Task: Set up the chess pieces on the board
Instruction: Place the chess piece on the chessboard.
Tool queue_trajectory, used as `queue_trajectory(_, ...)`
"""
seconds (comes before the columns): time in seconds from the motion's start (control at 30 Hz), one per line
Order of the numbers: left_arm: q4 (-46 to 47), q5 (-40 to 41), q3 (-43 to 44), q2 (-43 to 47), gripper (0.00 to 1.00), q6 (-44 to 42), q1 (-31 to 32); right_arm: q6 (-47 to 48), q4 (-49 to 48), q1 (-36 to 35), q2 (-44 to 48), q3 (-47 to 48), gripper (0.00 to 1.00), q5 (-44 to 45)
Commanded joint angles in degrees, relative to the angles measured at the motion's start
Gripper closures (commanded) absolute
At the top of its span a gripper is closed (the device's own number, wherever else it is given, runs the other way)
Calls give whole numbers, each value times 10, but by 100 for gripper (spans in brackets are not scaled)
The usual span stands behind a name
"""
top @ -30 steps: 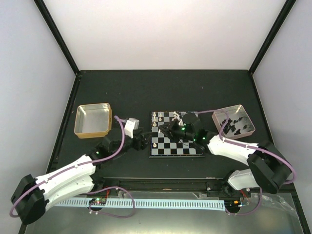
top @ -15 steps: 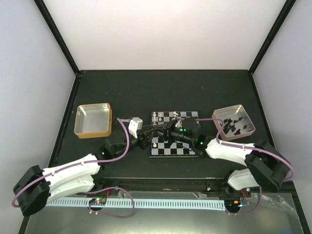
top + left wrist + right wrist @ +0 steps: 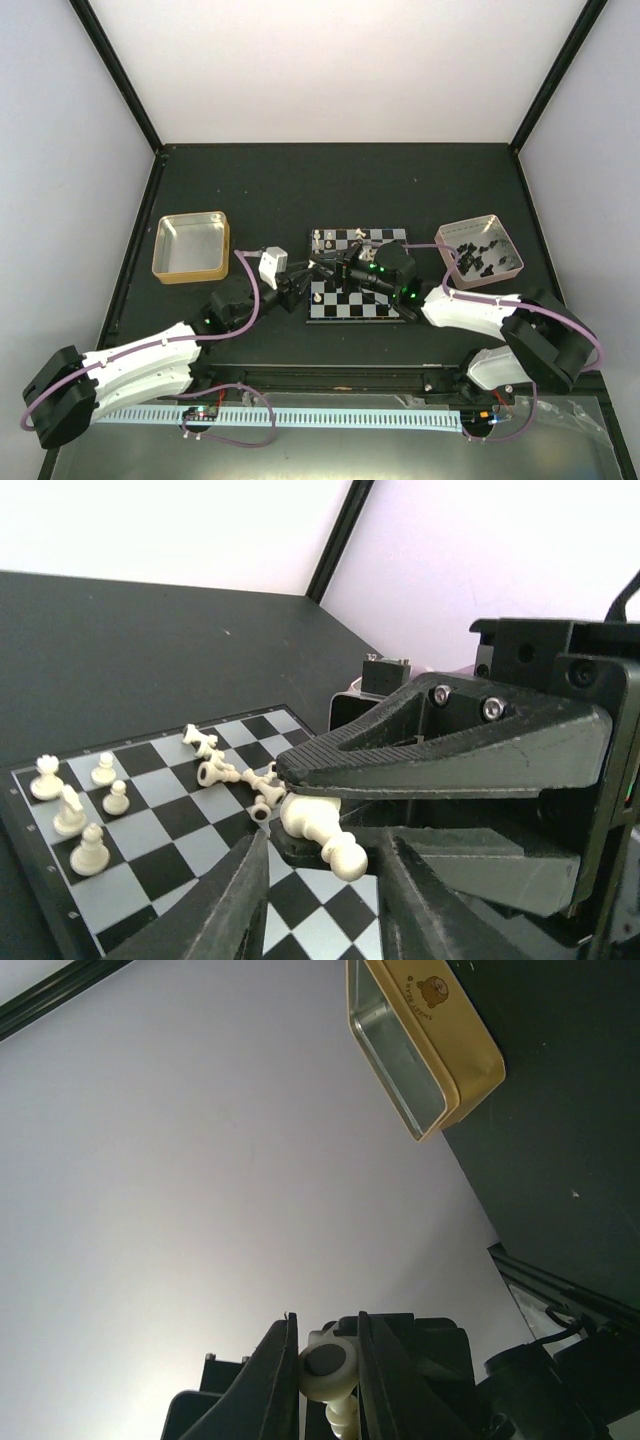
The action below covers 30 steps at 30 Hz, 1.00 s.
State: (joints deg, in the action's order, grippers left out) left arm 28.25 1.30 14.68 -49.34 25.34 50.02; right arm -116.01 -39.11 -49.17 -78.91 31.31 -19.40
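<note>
The board [image 3: 372, 300] lies at the table's middle; it also shows in the left wrist view [image 3: 150, 855]. Three or more cream pieces [image 3: 88, 810] stand at its left edge and several lie toppled [image 3: 225, 770] farther in. My right gripper [image 3: 327, 268] is turned sideways over the board's left part and is shut on a cream pawn [image 3: 318, 830], whose base shows between the fingers in the right wrist view [image 3: 328, 1365]. My left gripper [image 3: 300, 282] is open, and its two fingers [image 3: 240, 900] flank the pawn's head without touching it.
A gold metal tray [image 3: 190, 246] sits to the left of the board and shows in the right wrist view [image 3: 425, 1050]. A pinkish tray [image 3: 497, 272] with several black pieces is at the right. Dark posts and pale walls ring the table.
My left gripper is still at the board's left edge, close to the right gripper. The right gripper has shifted slightly left with the pawn held.
</note>
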Motion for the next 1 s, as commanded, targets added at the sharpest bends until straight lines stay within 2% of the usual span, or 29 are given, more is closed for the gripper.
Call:
queue_trajectory(0.0,13,14,12,4,73,-15,4,-5,-23,-4,-2,1,93,2)
queue_trajectory(0.07,8,19,16,6,77,-18,4,-3,-20,-4,0,1,93,-1)
queue_trajectory(0.33,-1,30,23,22,76,-31,5,10,-14,-6,-2,-4,92,-6)
queue_trajectory(0.43,-7,32,26,23,82,-33,4,15,-15,-7,0,-4,92,-6)
queue_trajectory(0.57,-15,29,30,24,95,-36,5,31,-12,-7,4,-1,90,-8)
queue_trajectory(0.63,-26,29,35,26,98,-36,4,48,-4,-7,7,0,85,-10)
queue_trajectory(0.73,-75,28,53,31,99,-33,4,88,20,-6,15,-2,72,-8)
queue_trajectory(0.87,-184,25,93,36,98,-26,4,150,56,10,37,-20,53,-9)
queue_trajectory(0.97,-275,15,127,30,98,-25,3,205,104,32,80,-42,45,2)
